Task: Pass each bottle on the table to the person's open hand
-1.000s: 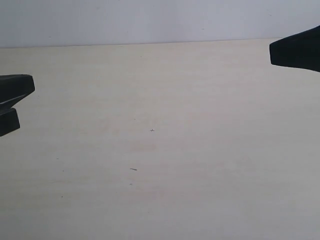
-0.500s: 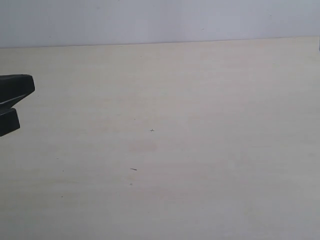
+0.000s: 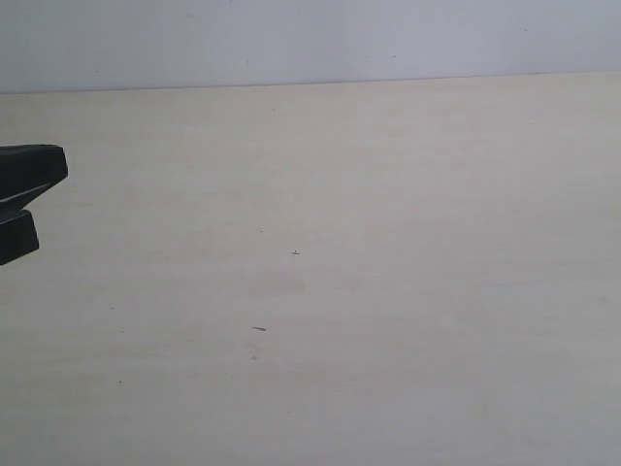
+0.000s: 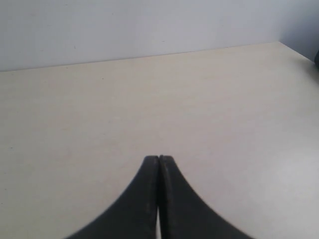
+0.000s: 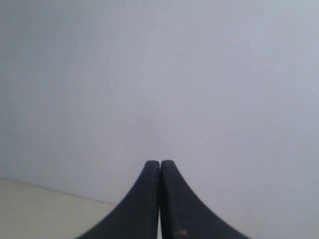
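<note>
Scanning the exterior view: the table (image 3: 388, 291) fills the frame, but no bottles and no person's open hand show anywhere on it. The left gripper (image 3: 34, 206) sits at the view's left edge. The right gripper is out of this frame.

Left wrist view: the left gripper (image 4: 159, 164) has its jaws pressed together on nothing, with only tabletop (image 4: 99, 109) ahead. No bottles here either, so you can't call which way any bottle points or how its long axis lies.

Right wrist view: the right gripper (image 5: 160, 167) also has its jaws together and empty. It's aimed at the wall (image 5: 159, 74), with just a sliver of table (image 5: 40, 209) in the corner.

Risks as I judge them:
- You have no target in any view, so any reach is blind.
- Closed jaws would knock the bottles over instead of straddling them, so open up before any approach.
- The right arm is off the exterior camera, so you can't check its clearance.
- No hand is in sight, so a release would have nowhere safe to go.
</note>
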You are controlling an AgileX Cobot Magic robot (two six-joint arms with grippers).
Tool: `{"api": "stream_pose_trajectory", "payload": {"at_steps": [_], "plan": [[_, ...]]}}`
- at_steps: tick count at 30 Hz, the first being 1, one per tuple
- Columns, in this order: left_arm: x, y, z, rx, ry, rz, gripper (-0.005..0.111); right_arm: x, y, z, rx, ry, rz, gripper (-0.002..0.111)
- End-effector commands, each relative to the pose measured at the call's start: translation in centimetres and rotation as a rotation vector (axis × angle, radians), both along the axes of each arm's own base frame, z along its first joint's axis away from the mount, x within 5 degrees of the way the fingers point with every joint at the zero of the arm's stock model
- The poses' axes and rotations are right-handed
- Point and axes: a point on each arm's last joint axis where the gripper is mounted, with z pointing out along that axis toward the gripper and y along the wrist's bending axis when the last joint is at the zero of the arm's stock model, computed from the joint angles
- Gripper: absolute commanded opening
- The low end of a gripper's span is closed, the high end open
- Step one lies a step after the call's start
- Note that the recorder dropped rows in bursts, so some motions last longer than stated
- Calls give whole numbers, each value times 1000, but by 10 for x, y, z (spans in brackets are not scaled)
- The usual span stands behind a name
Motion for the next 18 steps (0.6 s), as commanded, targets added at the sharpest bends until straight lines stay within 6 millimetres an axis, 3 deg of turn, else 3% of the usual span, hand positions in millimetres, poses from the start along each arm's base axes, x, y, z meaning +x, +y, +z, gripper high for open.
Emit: {"api": "stream_pose_trajectory", "payload": {"at_steps": [1,8,11,14,18], "plan": [[-1,1,0,3,-7,0,0,-1,0,-4,-7,11,-1,0],[-1,1,0,3,-7,0,0,0,-11,-17,53,107,-152,0],[-1,1,0,3,-7,0,0,6,-12,-31,56,157,-201,0],[-1,1,0,3,-7,0,0,18,-10,-73,-4,268,-212,0],[-1,1,0,3,-7,0,0,24,-8,-113,-45,379,-216,0]]}}
